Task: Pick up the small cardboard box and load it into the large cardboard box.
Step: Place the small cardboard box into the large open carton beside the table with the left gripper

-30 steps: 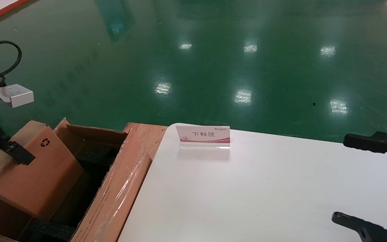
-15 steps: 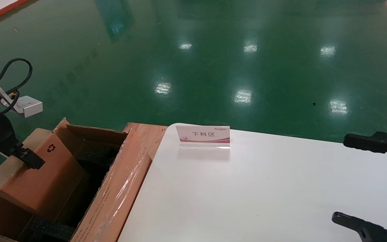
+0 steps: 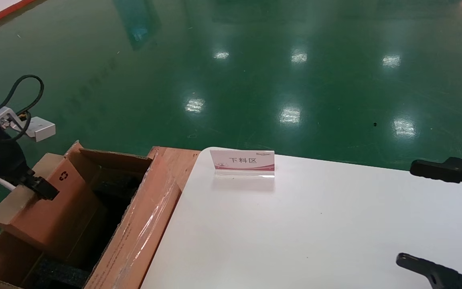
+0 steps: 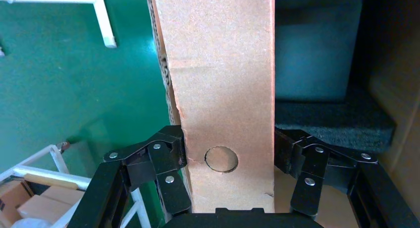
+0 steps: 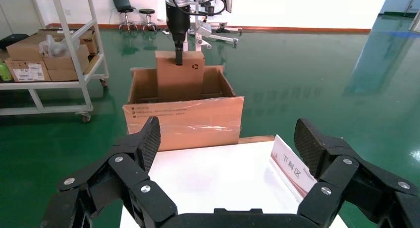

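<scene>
Small cardboard box (image 3: 44, 208) hangs clamped in my left pincer (image 4: 229, 163), partly inside the large cardboard box (image 3: 134, 224); next I lower it onto the foam and let go, my right pincer (image 5: 225, 153) idle, spread wide over the tabletop (image 3: 315, 224).

The lower part of the small cardboard box (image 3: 48, 212) is hidden inside the large cardboard box (image 3: 134, 237), whose near corner is cut off by the picture's edge, and the right gripper (image 3: 441, 218) shows only its fingertips.

Sign (image 3: 242, 162) on white table (image 3: 315, 224): reads 下料区. Small cardboard box (image 3: 50, 208): black recycling symbol (image 3: 63, 175). Other print unreadable.
</scene>
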Available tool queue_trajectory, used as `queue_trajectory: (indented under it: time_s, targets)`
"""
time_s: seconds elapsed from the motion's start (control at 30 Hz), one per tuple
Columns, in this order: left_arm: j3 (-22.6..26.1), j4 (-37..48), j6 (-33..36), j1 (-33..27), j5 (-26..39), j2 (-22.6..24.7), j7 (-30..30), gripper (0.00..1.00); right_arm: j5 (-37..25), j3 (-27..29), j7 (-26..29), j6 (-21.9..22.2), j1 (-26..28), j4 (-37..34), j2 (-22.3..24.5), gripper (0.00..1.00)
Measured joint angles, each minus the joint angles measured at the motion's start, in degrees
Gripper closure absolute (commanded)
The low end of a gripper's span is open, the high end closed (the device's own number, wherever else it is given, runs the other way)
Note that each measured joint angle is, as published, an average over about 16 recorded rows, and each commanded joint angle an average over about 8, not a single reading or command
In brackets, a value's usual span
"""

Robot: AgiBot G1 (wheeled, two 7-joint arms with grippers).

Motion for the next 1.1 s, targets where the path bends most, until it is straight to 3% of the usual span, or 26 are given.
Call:
queue_trajectory:
  time_s: [1.1]
  targets:
    - [-1.26, 8.86, -4.14, 12.87, -2.47, 3.16, -0.49, 1.00, 0.07, -0.10, -0.05, 0.05, 0.02, 0.00, 0.04, 0.00]
